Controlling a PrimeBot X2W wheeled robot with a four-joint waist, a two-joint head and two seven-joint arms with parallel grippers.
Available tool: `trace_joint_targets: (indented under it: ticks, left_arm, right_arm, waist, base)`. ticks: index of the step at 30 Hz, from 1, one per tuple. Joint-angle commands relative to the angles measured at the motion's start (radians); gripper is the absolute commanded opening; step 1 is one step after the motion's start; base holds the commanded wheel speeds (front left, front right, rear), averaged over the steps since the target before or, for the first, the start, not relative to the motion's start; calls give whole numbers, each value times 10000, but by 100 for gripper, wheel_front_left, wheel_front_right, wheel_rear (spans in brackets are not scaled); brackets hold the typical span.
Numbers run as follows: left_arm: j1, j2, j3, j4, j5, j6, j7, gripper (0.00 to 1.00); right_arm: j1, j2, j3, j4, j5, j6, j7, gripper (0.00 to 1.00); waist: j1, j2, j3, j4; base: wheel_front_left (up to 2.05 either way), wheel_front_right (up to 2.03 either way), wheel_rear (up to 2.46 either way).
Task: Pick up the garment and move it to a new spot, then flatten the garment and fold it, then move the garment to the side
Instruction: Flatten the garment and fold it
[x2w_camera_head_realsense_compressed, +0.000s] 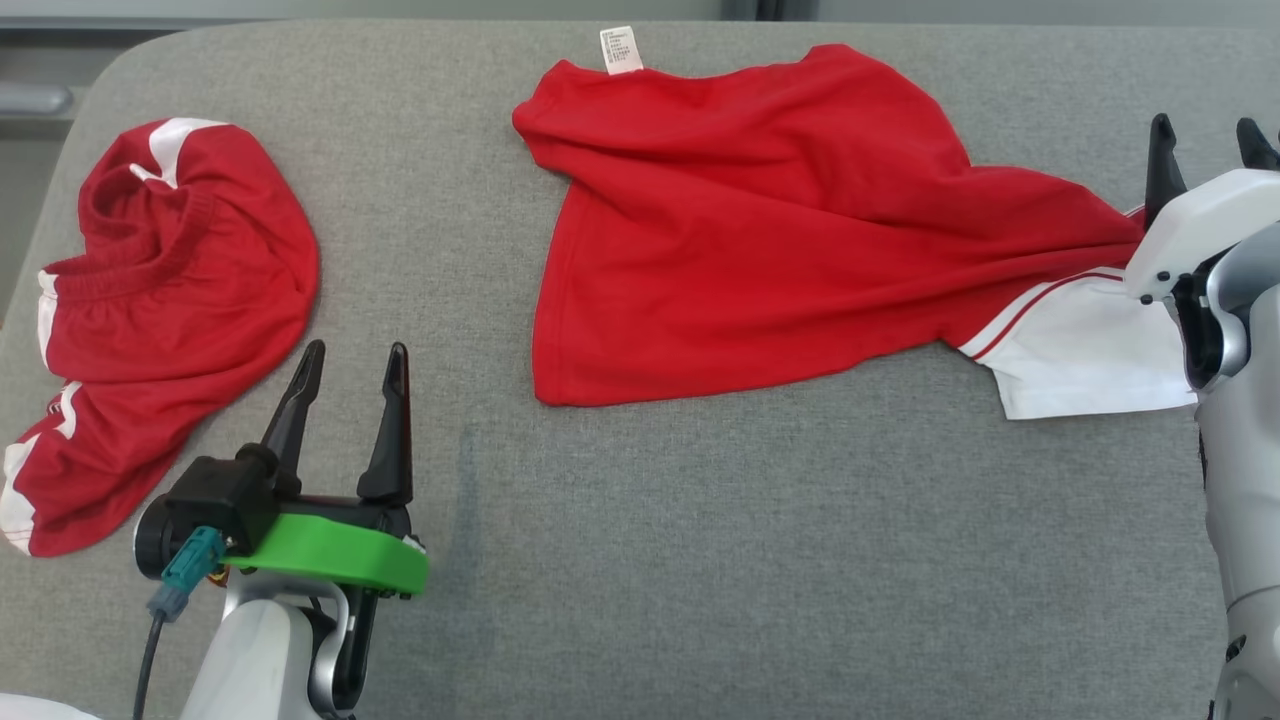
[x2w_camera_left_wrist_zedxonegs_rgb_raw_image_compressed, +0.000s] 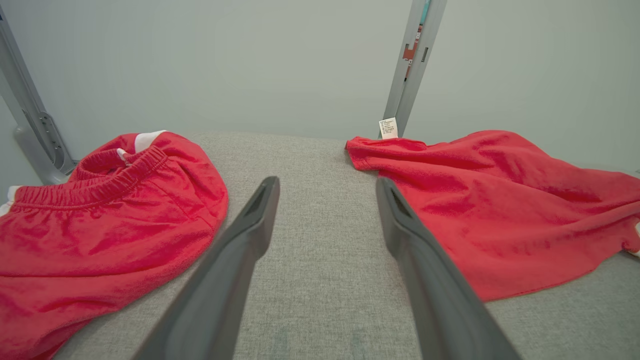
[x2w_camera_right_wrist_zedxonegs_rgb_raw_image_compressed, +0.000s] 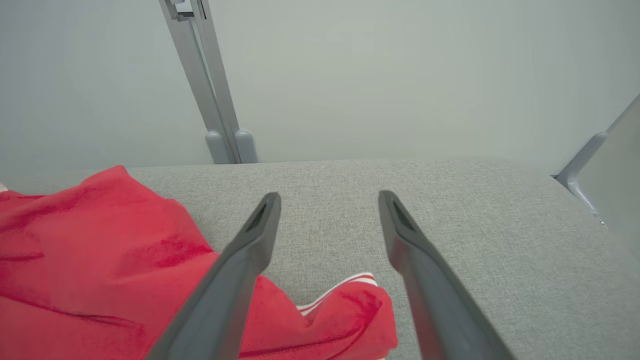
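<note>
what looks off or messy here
The red shirt lies rumpled, not flat: its right side bunches toward the open right gripper, and a white label pokes out at its far edge. The red shorts sit crumpled at the left.

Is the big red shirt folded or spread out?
Spread out, not neatly folded: the red shirt lies loosely open on the grey surface, wrinkled, bunching toward its white sleeve.
</note>
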Motion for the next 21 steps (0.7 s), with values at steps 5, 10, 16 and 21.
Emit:
trace_joint_targets:
  ticks: [5,10,16,21]
  left_arm:
    - [65,-37,242,127,0,-20,0,100]
    - [288,-101,504,213,43,-20,0,100]
    - [634,-163,859,249,165,-20,0,100]
    - [956,-201,1063,303,251,-18,0,100]
  right_arm:
    - [749,288,395,-361,-140,-5,-1499,100]
    - [1912,720,1208,-1142,212,-7,-2302,100]
    - [3495,1015,2192,-2571,546,-7,-2636,100]
    - [4668,1301,2358,-3707,640,-7,-2679,100]
  waist:
    - [0,0,-497,-254]
    - [0,0,-1011,-647]
    - [0,0,-1545,-1128]
    - [0,0,-1924,-1399]
  base:
    - [0,0,0]
    - [0,0,0]
    - [0,0,0]
    - [0,0,0]
